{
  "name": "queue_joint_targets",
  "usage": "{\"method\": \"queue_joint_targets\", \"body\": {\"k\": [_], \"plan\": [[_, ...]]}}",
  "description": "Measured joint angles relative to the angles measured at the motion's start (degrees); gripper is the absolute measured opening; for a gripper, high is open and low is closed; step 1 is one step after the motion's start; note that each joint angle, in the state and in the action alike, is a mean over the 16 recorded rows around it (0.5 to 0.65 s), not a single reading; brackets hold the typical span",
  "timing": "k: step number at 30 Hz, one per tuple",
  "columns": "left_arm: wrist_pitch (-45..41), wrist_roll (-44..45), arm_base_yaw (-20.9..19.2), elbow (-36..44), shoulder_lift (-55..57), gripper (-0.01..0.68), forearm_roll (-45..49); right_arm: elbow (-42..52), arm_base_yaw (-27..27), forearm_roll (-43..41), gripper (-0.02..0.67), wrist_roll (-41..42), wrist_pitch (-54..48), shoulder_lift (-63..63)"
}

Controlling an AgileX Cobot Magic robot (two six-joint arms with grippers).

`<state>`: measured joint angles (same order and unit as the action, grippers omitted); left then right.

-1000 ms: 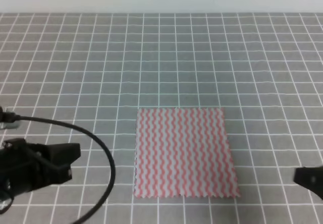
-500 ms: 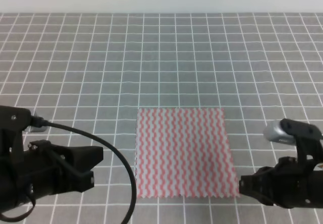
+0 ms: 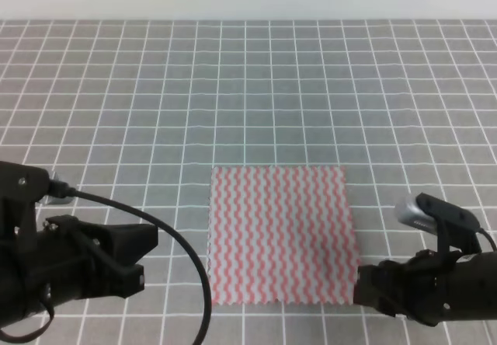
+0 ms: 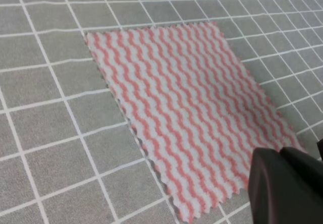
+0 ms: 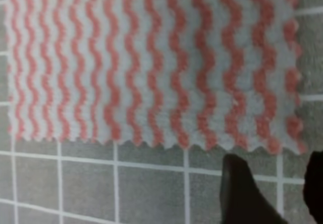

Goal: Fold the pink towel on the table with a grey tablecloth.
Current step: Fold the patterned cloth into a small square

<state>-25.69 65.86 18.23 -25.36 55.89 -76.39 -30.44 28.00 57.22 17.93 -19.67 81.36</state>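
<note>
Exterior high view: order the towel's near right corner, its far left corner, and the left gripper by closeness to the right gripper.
From the right gripper:
1. Near right corner of the pink towel, just beside it.
2. Far left corner, diagonally across the cloth.
3. Left gripper, beyond the towel's left edge.
</note>
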Motion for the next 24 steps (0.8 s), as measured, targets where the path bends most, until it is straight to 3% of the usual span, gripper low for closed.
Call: {"method": "queue_joint_targets", "body": {"k": [24], "plan": [[0.65,0.36,0.00,-0.01,0.17,-0.001,0.11,-3.55,-0.13,0.88,0.265,0.28,-0.16,7.60]]}}
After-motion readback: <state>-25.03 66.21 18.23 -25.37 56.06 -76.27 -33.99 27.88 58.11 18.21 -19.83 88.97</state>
